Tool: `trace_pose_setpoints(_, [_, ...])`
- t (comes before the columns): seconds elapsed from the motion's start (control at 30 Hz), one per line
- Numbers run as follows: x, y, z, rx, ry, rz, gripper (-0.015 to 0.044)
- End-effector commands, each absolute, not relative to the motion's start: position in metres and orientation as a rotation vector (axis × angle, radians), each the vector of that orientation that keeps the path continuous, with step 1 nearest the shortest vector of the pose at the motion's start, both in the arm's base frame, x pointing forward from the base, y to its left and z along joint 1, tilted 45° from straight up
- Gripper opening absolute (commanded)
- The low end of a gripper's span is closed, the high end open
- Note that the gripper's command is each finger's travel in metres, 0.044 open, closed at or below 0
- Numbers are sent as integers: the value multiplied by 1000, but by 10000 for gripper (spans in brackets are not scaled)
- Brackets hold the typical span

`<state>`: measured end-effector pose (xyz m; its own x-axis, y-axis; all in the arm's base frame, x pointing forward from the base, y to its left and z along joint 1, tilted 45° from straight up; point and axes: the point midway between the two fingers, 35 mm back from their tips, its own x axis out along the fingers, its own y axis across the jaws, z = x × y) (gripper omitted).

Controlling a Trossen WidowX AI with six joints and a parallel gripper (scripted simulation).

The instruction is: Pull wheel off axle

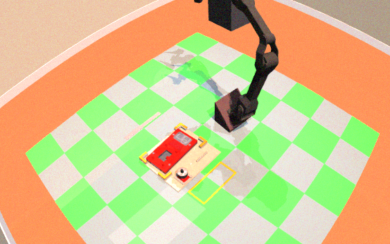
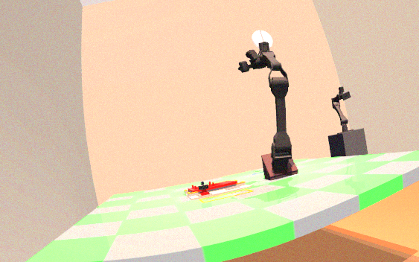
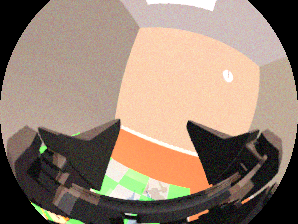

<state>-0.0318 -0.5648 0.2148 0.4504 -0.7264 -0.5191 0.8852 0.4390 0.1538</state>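
Fingers wide, nothing between, per wrist cam. Top cam: wheel appx. on its axle; pull, transfer + release left. Red plate crowds one side; yellow outline has open room inside. Ext. cam: fingers high, well apart from wheel.

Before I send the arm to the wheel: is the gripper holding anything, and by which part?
Nothing is held; the gripper is open, with only background between its fingers.
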Motion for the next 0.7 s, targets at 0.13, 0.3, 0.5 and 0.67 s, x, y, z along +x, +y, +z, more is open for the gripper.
trace_pose_setpoints(0.13, [20, -555, 203, 470, 454, -926, 300])
trace_pose_setpoints(0.3, [91, -532, 188, 509, 524, -768, 300])
trace_pose_setpoints(0.5, [171, -489, 171, 548, 618, -571, 300])
trace_pose_setpoints(0.67, [230, -443, 158, 572, 702, -406, 300])
